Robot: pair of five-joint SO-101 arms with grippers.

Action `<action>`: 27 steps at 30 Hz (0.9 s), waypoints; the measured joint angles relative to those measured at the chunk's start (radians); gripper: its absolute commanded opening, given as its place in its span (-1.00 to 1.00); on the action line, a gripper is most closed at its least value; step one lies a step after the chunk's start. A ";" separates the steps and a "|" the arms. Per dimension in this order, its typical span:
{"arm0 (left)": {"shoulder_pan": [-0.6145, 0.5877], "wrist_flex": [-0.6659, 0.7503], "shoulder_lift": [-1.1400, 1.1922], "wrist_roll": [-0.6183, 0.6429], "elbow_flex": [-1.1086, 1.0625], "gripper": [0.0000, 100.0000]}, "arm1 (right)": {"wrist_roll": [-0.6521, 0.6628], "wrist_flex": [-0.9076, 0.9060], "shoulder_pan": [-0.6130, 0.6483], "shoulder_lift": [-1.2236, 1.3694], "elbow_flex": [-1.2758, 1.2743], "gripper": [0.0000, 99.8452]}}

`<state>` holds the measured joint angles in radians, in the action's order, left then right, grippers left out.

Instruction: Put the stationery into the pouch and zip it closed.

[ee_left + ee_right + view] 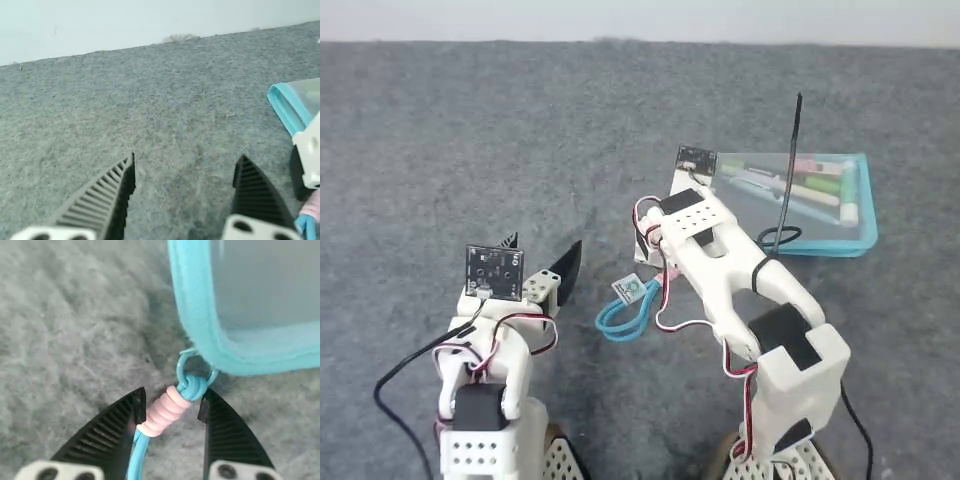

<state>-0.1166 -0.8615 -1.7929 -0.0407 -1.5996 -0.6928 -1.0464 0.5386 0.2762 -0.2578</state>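
The clear pouch [825, 243] with blue trim lies flat at the right, with several pens and markers [790, 185] inside it. A blue cord loop [623, 318] with a small tag [631, 290] trails from its near-left corner. In the right wrist view the pouch's corner [200, 320] carries a ring [186, 362] tied to the cord, with pink beads [162, 412] below the knot. My right gripper [172, 402] is part open around the beads and knot. My left gripper [542, 248] hovers open over bare carpet to the left, and the left wrist view shows its fingers [107, 197] wide apart.
Grey carpet [520, 130] covers the whole surface up to a pale wall at the back. A thin black cable [788, 170] rises in front of the pouch. The right arm's body [720, 260] hides the pouch's left end. The pouch edge [285, 105] shows beside the right gripper.
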 measured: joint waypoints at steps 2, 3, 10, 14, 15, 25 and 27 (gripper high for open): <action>0.000 0.000 0.000 0.000 0.000 -0.40 | 0.000 0.000 0.003 0.000 0.000 -0.80; 0.000 0.000 0.000 0.000 0.000 -0.40 | 0.005 0.000 0.003 0.000 0.000 -0.88; 0.000 0.000 0.000 0.000 0.000 -0.40 | 0.506 -0.054 -0.029 0.000 0.002 -0.99; 0.000 0.000 0.000 0.000 -0.015 -0.40 | 0.647 -0.104 -0.052 -0.020 0.002 -0.99; 0.000 0.000 0.000 0.000 -0.017 -0.40 | 0.669 -0.127 -0.063 -0.048 0.002 -0.99; 0.000 0.000 0.000 0.000 -0.017 -0.40 | 1.028 -0.342 -0.084 -0.643 -0.132 -0.99; 0.002 0.000 0.000 0.000 -0.017 -0.40 | 1.088 -0.388 -0.075 -0.764 -0.155 -0.99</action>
<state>-0.1151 -0.8615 -1.7929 -0.0407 -1.6164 0.3951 -1.4346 0.4634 -0.4879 -0.4127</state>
